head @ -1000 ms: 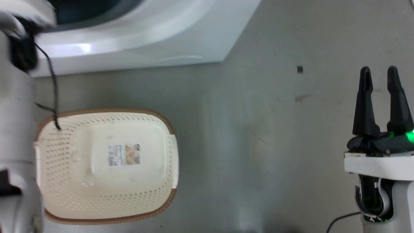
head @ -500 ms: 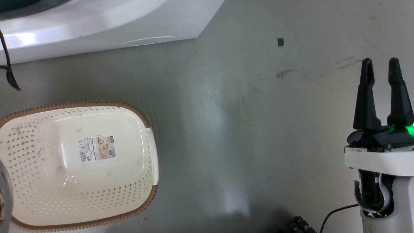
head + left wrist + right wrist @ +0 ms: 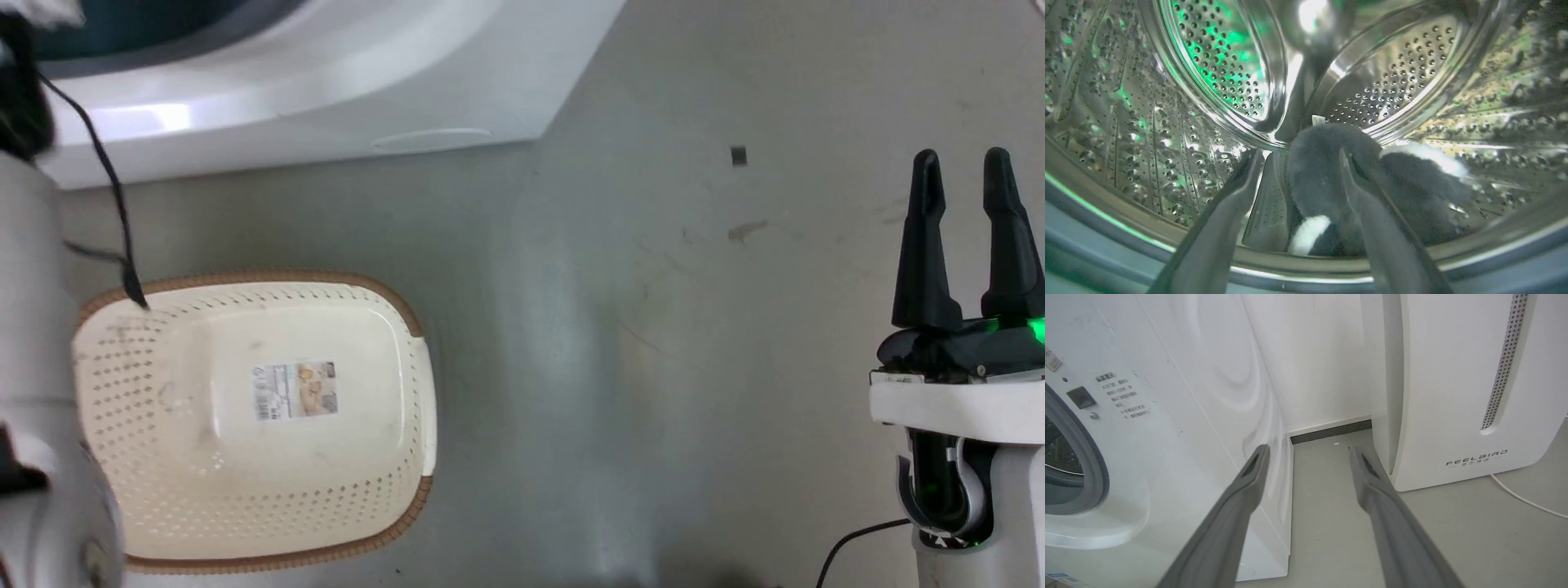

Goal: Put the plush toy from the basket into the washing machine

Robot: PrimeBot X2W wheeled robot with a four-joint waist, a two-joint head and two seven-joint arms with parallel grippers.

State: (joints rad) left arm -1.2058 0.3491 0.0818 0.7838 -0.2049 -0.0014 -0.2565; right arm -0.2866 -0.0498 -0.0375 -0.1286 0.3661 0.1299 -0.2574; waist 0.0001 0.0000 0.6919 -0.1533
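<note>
The black-and-white plush toy (image 3: 1323, 179) lies on the bottom of the washing machine's shiny perforated drum (image 3: 1224, 73). My left gripper (image 3: 1299, 157) is open at the porthole, its fingers spread in front of the toy's black fur. The washing machine (image 3: 326, 98) fills the top left of the head view, and my pale left forearm (image 3: 33, 327) reaches up toward it. The cream basket (image 3: 253, 425) sits on the floor with its bare bottom and paper label (image 3: 294, 390) showing. My right gripper (image 3: 959, 163) stands open at the right, holding nothing.
The white FEELBIRD appliance (image 3: 1453, 396) stands right of the washing machine (image 3: 1167, 416), with a narrow floor gap between them. A white cable (image 3: 1527, 500) lies on the floor beside it. A black cable (image 3: 106, 188) hangs by my left arm. Grey floor (image 3: 653, 367) stretches between basket and right arm.
The head camera swung away and back, shifting the whole picture. The basket's bottom is bare throughout and the right gripper keeps the same open pose.
</note>
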